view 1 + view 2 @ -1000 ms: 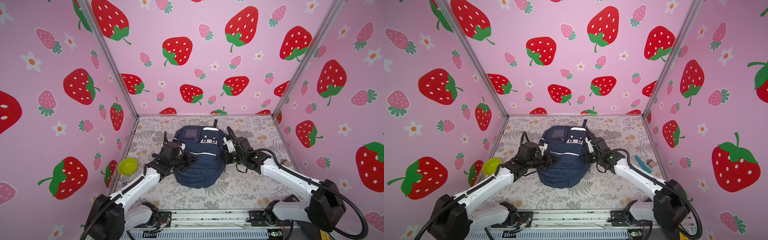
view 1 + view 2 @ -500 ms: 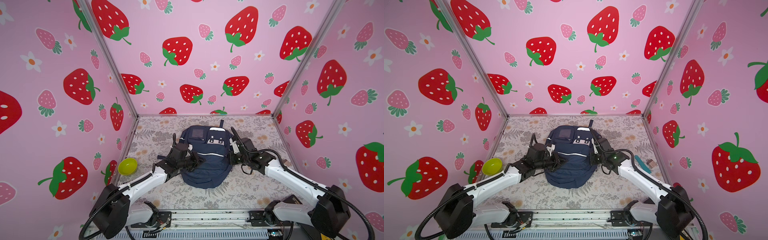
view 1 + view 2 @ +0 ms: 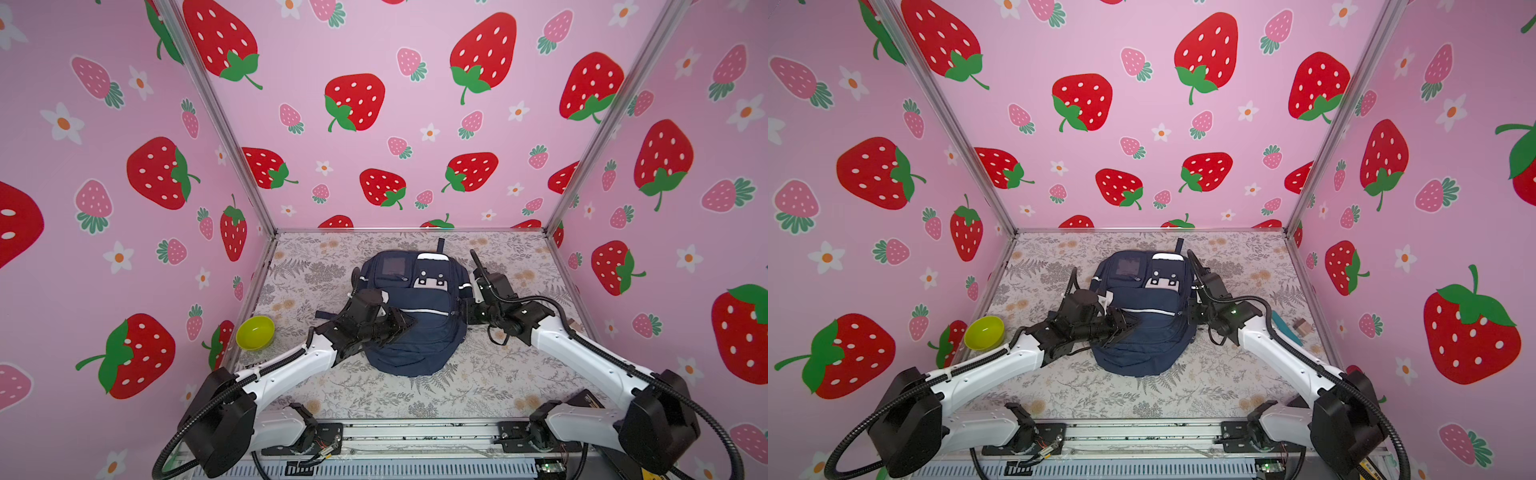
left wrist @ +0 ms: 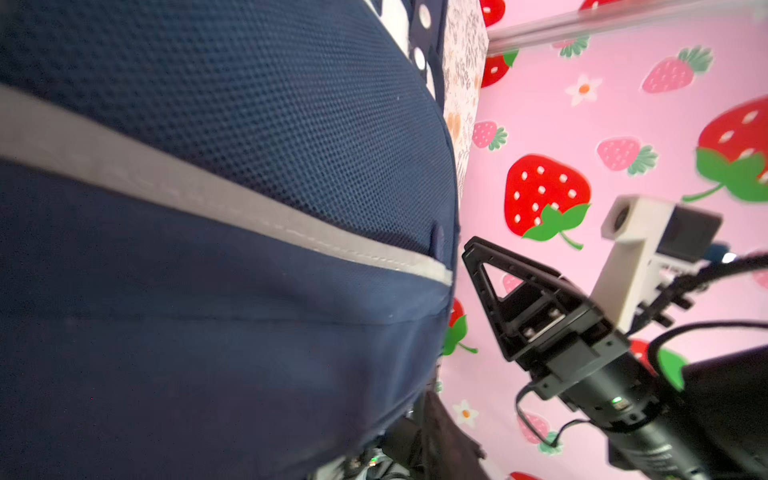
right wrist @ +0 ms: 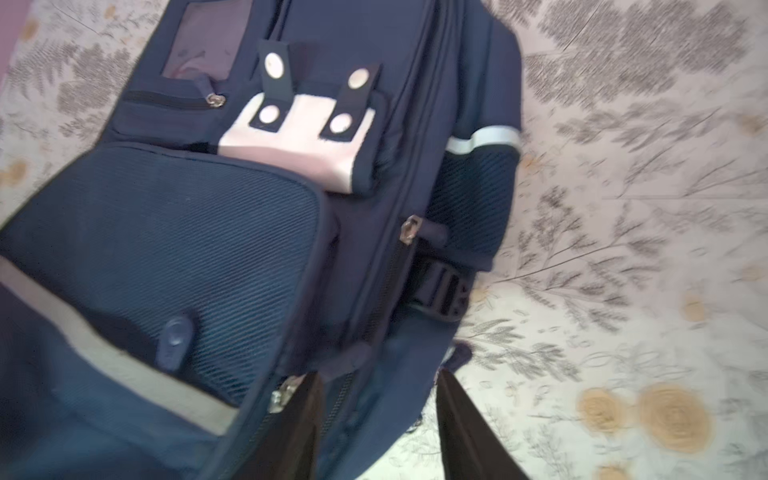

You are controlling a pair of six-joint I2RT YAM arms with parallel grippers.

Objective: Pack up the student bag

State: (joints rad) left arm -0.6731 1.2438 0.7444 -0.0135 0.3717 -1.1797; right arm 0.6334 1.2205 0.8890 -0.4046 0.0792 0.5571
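Bag (image 3: pixel 424 345) is a big navy backpack. It's lying front-up in the middle of the floral mat (image 3: pixel 316 266), top loop toward the back wall. The mesh front pocket is edged by a grey-white stripe (image 4: pixel 208 195), and there's another stripe on the side. There's also a white patch (image 5: pixel 291 145) with navy snap tabs, a little clear window (image 5: pixel 203 41) beside it, and brassy zip pulls (image 5: pixel 409 228). Any writing is too blurry to read.

Right gripper (image 5: pixel 376 376) sits at the bag's side, jaws apart with the bag's edge between them. Left gripper (image 3: pixel 397 323) rests on the front; can't tell how wide it is. Green bowl (image 3: pixel 254 332) sits well off by the left wall.
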